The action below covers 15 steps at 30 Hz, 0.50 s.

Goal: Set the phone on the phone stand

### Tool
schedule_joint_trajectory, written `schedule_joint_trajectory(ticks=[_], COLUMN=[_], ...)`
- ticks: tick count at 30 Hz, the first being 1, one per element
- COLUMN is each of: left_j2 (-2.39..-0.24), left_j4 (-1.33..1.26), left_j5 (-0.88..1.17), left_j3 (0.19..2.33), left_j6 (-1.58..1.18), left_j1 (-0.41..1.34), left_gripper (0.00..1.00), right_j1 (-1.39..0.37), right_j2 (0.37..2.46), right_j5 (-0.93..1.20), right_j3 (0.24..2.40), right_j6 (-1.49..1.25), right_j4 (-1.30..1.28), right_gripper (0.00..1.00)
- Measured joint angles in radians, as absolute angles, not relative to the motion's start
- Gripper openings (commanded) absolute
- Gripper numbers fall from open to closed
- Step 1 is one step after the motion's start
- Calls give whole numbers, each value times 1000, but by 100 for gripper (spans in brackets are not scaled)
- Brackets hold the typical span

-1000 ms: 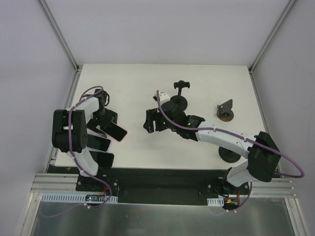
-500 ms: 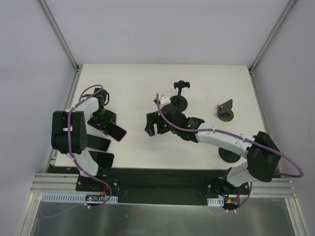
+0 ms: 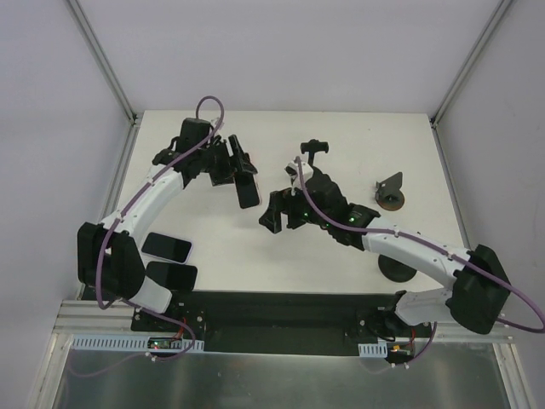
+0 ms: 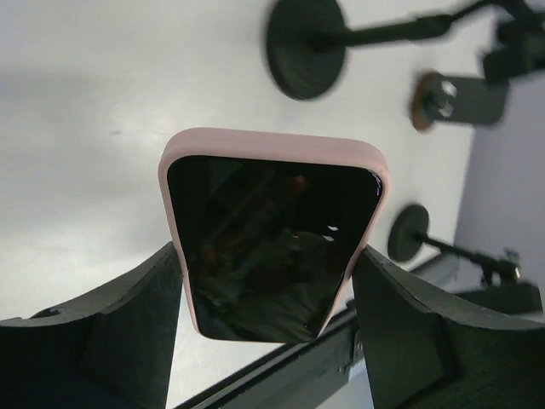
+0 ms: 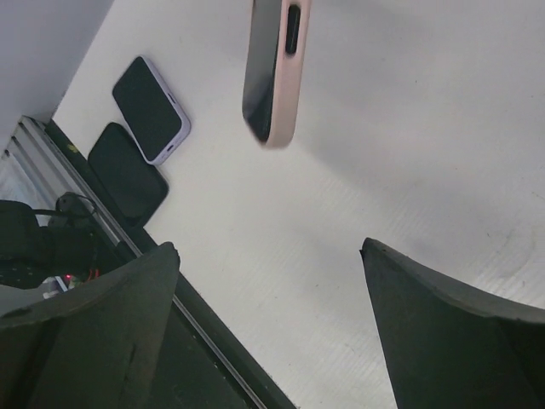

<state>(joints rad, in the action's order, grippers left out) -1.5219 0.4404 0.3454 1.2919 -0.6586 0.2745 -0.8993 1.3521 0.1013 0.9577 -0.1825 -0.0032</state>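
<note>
Your left end effector (image 4: 268, 256) grips the phone (image 4: 272, 213) clear of the table (image 3: 358, 136), near the phone stand (image 3: 314, 155) – probably the clamp-topped one – right end effector (image 5: 268, 249) spread wide, empty; keep it square, approach slowly.

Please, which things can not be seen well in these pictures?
Top view: the base of the stand is partly hidden by the right arm.
Left wrist view: the stand's clamp is blurred and cut off by the top edge.
Right wrist view: the phone shows its side and, at a slant, its screen; its top end and the left fingers holding it are cut off by the upper edge.
</note>
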Motion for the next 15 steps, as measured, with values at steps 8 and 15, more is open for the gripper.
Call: schedule_joint_trajectory(ticks=[8, 15], left_j2=[-1300, -1157], left_j4=[282, 251], left_j5=[523, 493], left_j3=[1116, 1087], left_j6=[-477, -286], left_j1=[360, 517], left_gripper=[0, 0], right_j1=[-798, -648], right_j2=[1031, 1112], right_j5=[16, 85], right_j3=[831, 1174], right_j6=[-306, -368], right_j4=[52, -207], right_gripper=[89, 83])
